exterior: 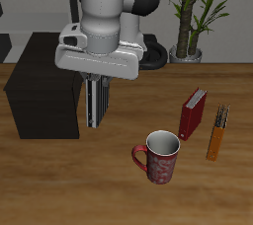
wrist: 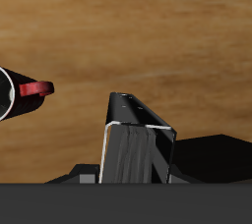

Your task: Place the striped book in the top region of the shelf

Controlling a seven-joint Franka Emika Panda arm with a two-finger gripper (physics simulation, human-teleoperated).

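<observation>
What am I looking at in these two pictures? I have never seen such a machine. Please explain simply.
These are computer renders of a white robot arm at a wooden table. One picture looks at the robot from the front and above. The other comes from a camera on the arm's own wrist, looking down past its pincer.

The pincer holds a thin striped book upright above the table; the wrist view shows that book from close by.

Beside the arm stands a dark boxy shelf. Also on the table are a red mug, whose handle the wrist camera catches, a red book and a slim orange book. A plant stands behind the table.
</observation>
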